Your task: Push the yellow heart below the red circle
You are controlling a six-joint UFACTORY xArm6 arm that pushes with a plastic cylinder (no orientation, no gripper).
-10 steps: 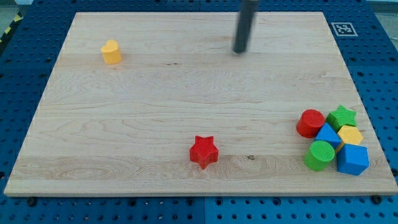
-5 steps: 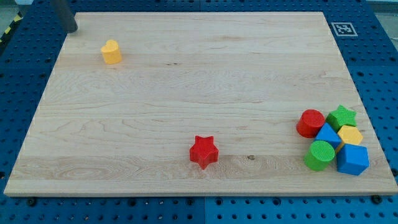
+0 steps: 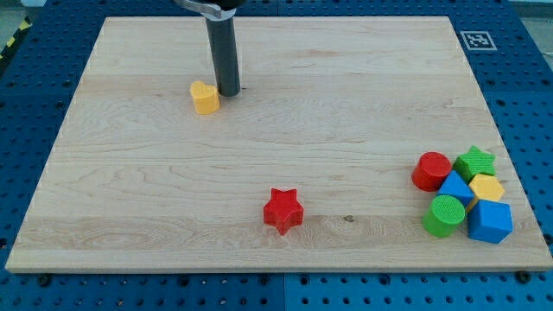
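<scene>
Just wooden board (image 3: pixel 285 147) on blue pegboard (image 3: pixel 26 130).

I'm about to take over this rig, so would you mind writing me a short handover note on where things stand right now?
My tip is down on the board, just to the view's right of the yellow heart, close beside it; contact can't be confirmed.
The yellow heart sits in the board's upper left-centre. The red circle is far off at the view's right edge, in a cluster with the green star, blue blocks, a yellow block and a green cylinder. A red star lies near bottom centre.
Done: nothing final; the heart is nowhere near its goal.
Left: push the heart across to the spot below the red circle, which the cluster crowds.
</scene>
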